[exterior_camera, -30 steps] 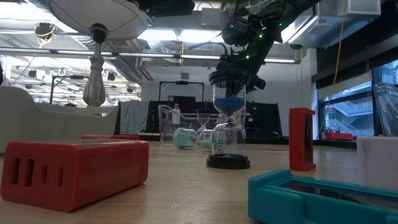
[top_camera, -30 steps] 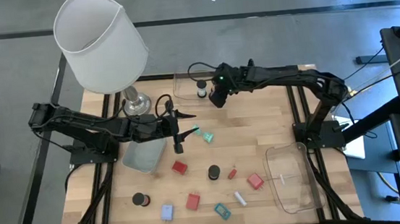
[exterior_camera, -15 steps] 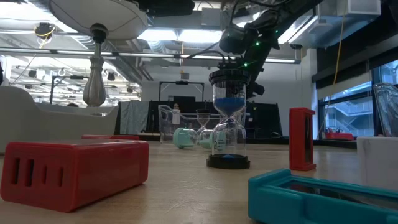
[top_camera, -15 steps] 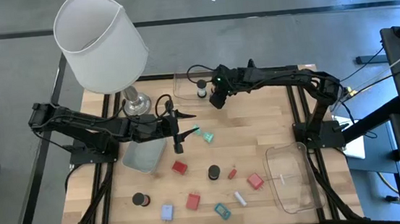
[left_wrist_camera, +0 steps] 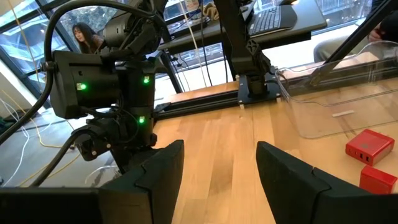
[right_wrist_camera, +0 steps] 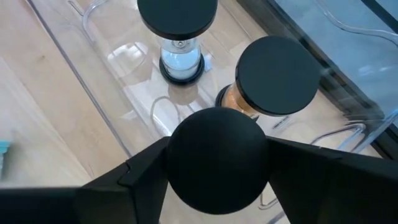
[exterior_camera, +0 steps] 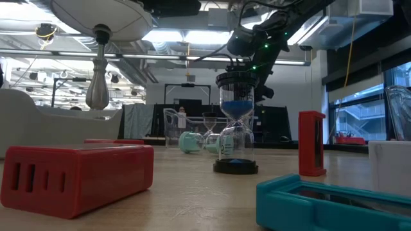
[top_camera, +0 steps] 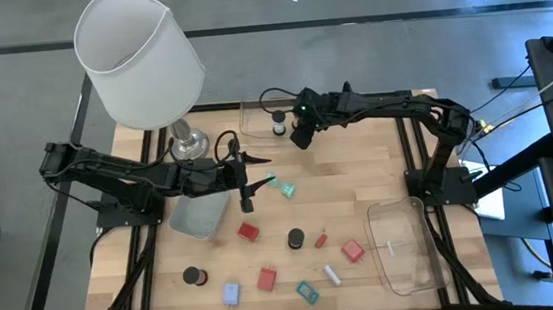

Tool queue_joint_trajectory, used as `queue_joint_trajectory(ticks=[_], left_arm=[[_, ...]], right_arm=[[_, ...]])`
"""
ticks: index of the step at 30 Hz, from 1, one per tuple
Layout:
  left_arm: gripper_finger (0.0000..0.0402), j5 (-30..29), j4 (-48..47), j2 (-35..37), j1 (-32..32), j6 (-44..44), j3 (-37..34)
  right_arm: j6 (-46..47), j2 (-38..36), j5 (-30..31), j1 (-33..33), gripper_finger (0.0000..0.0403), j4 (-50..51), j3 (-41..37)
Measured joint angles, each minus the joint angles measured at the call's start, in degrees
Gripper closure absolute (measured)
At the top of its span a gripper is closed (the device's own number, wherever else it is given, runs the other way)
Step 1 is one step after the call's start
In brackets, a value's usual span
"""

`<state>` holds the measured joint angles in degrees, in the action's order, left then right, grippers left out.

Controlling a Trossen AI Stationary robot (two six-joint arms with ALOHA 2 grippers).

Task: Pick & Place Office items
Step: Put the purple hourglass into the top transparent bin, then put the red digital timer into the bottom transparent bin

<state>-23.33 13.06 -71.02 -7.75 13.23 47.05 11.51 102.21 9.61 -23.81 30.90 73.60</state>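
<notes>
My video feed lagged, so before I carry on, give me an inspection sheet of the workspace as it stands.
Surface: wooden table, no spills seen.
Job's things: two sand timers stand in the far clear tray. The blue-sand timer, red blocks, teal clip and pale-blue clip lie loose on the table. The white stick is in the right tray.
Clutter: lamp at the far left corner.
Grippers: the right gripper grips a dark-topped timer over the far tray. The left gripper is open and empty at mid-table.
Cables: a cable loop on the right arm.
Surroundings: a person beyond the table.
</notes>
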Motion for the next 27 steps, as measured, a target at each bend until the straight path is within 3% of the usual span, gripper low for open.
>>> queue_joint_trajectory(ticks=[8, 18, 27], left_arm=[[0.0203, 0.0, 0.02, 0.0, -0.02, 0.0, 0.0], [0.0203, 0.01, 0.0, 0.0, 0.0, 0.0, 0.0], [0.0203, 0.02, -0.72, -0.02, 0.0, 0.38, 0.0]], right_arm=[[-0.02, 0.0, 0.0, 0.01, 0.0178, -0.01, 0.0], [-0.31, -0.02, 0.01, -0.01, 0.0125, -0.86, 0.01], [-1.95, -1.22, 0.02, -0.09, 0.0109, 2.7, 3.63]])
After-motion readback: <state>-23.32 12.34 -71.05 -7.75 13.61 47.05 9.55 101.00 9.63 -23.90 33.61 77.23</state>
